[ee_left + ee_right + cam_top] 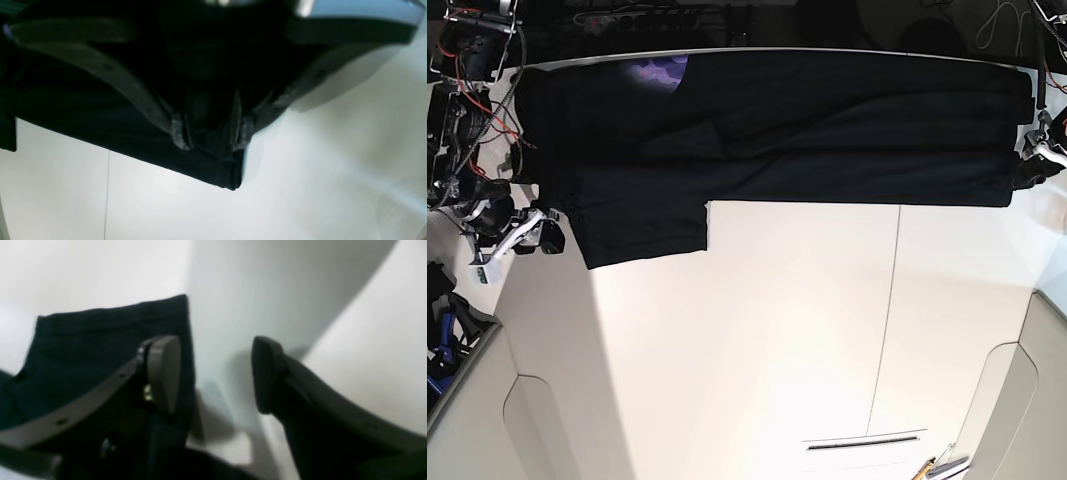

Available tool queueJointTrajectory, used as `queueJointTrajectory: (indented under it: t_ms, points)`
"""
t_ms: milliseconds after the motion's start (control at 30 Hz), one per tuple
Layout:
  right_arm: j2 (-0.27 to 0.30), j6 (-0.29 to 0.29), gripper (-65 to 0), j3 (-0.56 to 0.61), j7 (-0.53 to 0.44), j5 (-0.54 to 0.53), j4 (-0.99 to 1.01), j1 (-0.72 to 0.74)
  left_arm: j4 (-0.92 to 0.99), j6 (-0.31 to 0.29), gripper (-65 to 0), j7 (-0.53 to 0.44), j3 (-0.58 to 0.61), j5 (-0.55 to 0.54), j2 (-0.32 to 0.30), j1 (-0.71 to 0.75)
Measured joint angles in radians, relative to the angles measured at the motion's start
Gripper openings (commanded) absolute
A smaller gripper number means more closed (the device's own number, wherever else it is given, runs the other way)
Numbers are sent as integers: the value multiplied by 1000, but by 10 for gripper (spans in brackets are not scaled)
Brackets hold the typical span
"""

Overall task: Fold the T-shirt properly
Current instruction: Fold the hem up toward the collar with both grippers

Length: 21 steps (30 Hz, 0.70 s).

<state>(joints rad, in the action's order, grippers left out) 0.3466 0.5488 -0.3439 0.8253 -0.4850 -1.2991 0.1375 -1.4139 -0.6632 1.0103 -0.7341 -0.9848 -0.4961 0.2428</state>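
Both end effectors sit at opposite T-shirt (807, 130) ends. Right end effector (215, 373) gapes, released, cloth at 9 o'clock; left end effector (211, 131) straddles the hem corner, grip unclear.

The left gripper (211, 133) has two long, flat, dark grey fingers, each a strip with small round holes along it, ending in pale, scuffed pads (180, 135); a bright metal-coloured band crosses the body above them. The right gripper (215, 373) carries matt dark grey fingers with rounded, oval pads (165, 370), a small brass-coloured screw behind one pad, and screw holes along the strip. In the base view the right arm (512, 235) shows a white bracket over black parts, with red and black cables looped around black housings above it; the left arm (1039, 150) shows a white piece with a small red mark.
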Motion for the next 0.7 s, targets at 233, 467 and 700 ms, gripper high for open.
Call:
queueJointTrajectory:
  t_ms: [233, 467, 700]
  points:
    - [3, -2, -309, 126, -18, -68, 143, 71, 0, -1, -430, 0, 0, 0, 0, 0]
    - [2, 0, -650, 205, 3, -79, 142, 75, 0, -1, -430, 0, 0, 0, 0, 0]
    - [2, -4, -650, 175, 134, -137, -14, 46, 0, -1, -430, 0, 0, 0, 0, 0]
